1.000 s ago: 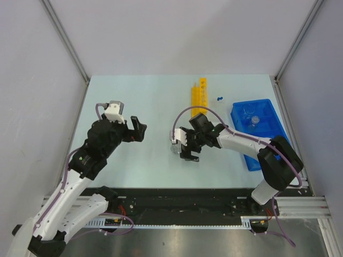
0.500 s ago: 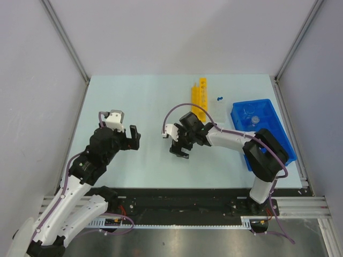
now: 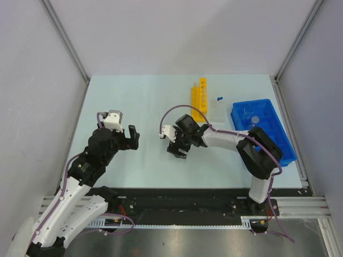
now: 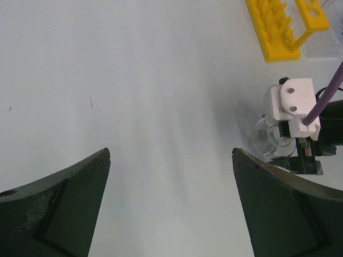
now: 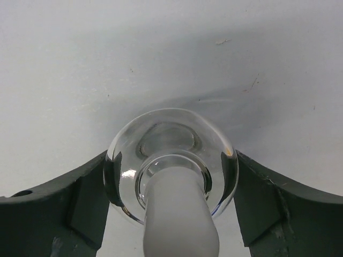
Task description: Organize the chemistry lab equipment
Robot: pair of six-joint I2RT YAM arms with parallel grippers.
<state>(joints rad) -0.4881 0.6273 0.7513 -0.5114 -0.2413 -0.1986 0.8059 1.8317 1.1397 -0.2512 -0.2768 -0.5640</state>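
Right hand [image 5: 170,176] grips the small clear flask with white stopper [image 5: 166,136] on the tabletop [image 4: 134,80]. Left hand [image 4: 170,160] hangs open

The flask [image 5: 170,160] stands mid-table [image 3: 139,101] between the fingers of my right gripper [image 3: 177,145], one against each side. My left gripper [image 3: 133,137] sits off to its left, well apart. Behind and right of the flask lies the tube rack [image 3: 199,96], with the tray [image 3: 217,111] just beside its right. The compartmented bin [image 3: 273,140] is farthest right.
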